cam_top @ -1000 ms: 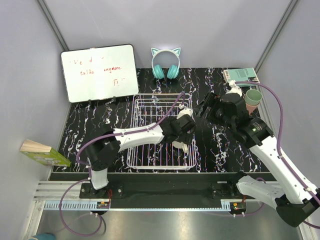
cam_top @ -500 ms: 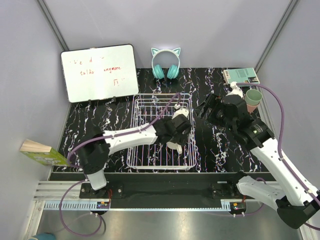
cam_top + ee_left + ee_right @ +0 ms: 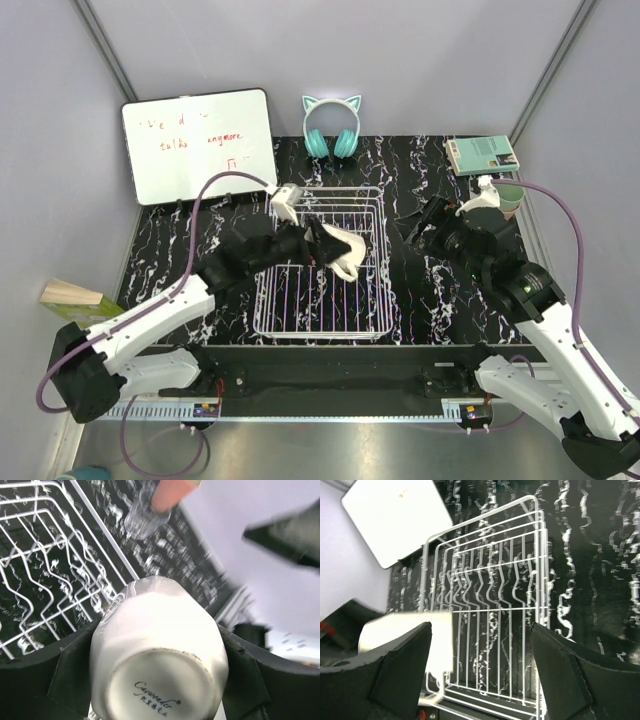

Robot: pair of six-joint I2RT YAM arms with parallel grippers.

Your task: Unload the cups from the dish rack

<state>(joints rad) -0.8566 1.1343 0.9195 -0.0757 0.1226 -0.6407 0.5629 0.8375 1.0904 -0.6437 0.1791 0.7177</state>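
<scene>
We had the cream-white mug (image 3: pixel 340 250) tipped on its side, hanging over the white wire dish rack (image 3: pixel 300 300). Out at the rack's 2 o'clock stood the sage-green cup (image 3: pixel 510 193). The salmon-pink cup (image 3: pixel 170 492) and the clear glass (image 3: pixel 145 520) sat together just outside the wires.

A whiteboard (image 3: pixel 199 146) marked with red and black scribbles is propped at the far left corner of the black, white-veined tabletop (image 3: pixel 420 300). Teal cat-eared headphones (image 3: pixel 331 128) are set at the middle of the far edge. A teal book (image 3: pixel 482 154) is laid at the far right corner. A green book (image 3: pixel 88 306) is seen beyond the left edge.
</scene>
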